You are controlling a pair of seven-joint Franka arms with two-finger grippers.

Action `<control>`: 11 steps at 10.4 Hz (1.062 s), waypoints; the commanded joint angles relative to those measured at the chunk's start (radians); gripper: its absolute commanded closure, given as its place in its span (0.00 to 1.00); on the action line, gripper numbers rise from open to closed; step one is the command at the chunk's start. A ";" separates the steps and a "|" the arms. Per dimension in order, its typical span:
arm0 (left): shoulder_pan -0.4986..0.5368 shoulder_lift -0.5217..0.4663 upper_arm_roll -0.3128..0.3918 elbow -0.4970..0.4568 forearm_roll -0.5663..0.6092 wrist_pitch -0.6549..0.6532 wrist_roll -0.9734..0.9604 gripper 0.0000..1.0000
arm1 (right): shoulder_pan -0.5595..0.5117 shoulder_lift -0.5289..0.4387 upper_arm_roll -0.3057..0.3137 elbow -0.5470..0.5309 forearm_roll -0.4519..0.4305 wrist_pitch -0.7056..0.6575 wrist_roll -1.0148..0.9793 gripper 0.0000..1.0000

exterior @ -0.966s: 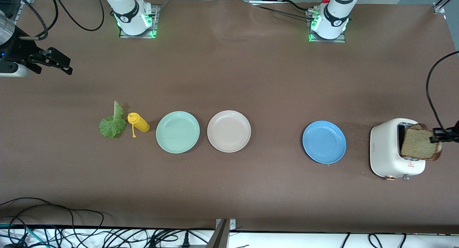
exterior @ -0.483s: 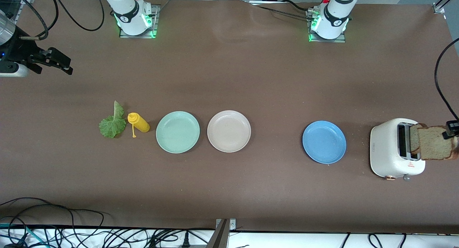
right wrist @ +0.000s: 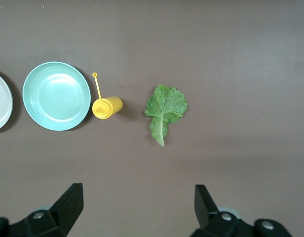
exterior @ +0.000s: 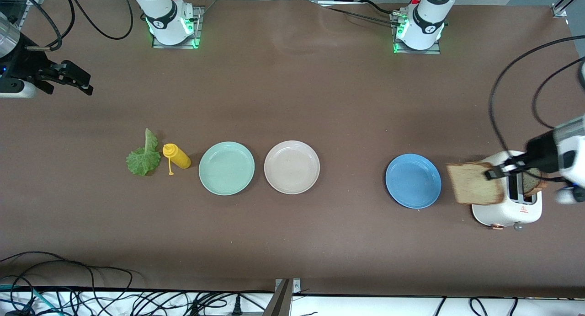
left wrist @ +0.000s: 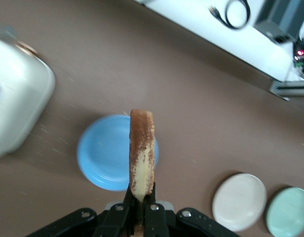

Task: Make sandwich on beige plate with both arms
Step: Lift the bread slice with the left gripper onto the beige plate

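My left gripper (exterior: 492,173) is shut on one edge of a brown bread slice (exterior: 475,184), held in the air over the toaster's side toward the blue plate. In the left wrist view the slice (left wrist: 141,148) stands edge-on between the jaws of that gripper (left wrist: 140,197). Another slice (exterior: 532,181) sticks up from the white toaster (exterior: 502,208). The beige plate (exterior: 291,167) lies bare mid-table. A green lettuce leaf (exterior: 143,158) lies toward the right arm's end. My right gripper (exterior: 82,83) waits open above the table there, high over the lettuce (right wrist: 165,108).
A blue plate (exterior: 413,181) lies between the toaster and the beige plate. A mint green plate (exterior: 226,168) sits beside the beige plate, and a yellow squeeze bottle (exterior: 177,157) lies on its side between it and the lettuce. Cables trail along the table's near edge.
The left gripper has swung with the bread slice from the outer side of the toaster across its top toward the blue plate. The right arm has not moved.
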 commanded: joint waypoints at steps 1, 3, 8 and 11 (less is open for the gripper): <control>-0.079 0.071 0.002 0.012 -0.114 0.048 -0.046 1.00 | 0.001 -0.003 0.001 0.015 0.014 -0.014 0.009 0.00; -0.161 0.109 0.002 -0.005 -0.240 0.196 -0.091 1.00 | -0.001 0.002 -0.002 0.015 0.014 -0.005 0.010 0.00; -0.335 0.108 -0.001 -0.253 -0.274 0.638 -0.151 1.00 | -0.001 0.031 -0.001 0.007 0.005 0.000 0.010 0.00; -0.406 0.108 0.000 -0.387 -0.305 0.878 -0.155 1.00 | -0.003 0.043 -0.006 -0.001 0.003 -0.002 0.010 0.00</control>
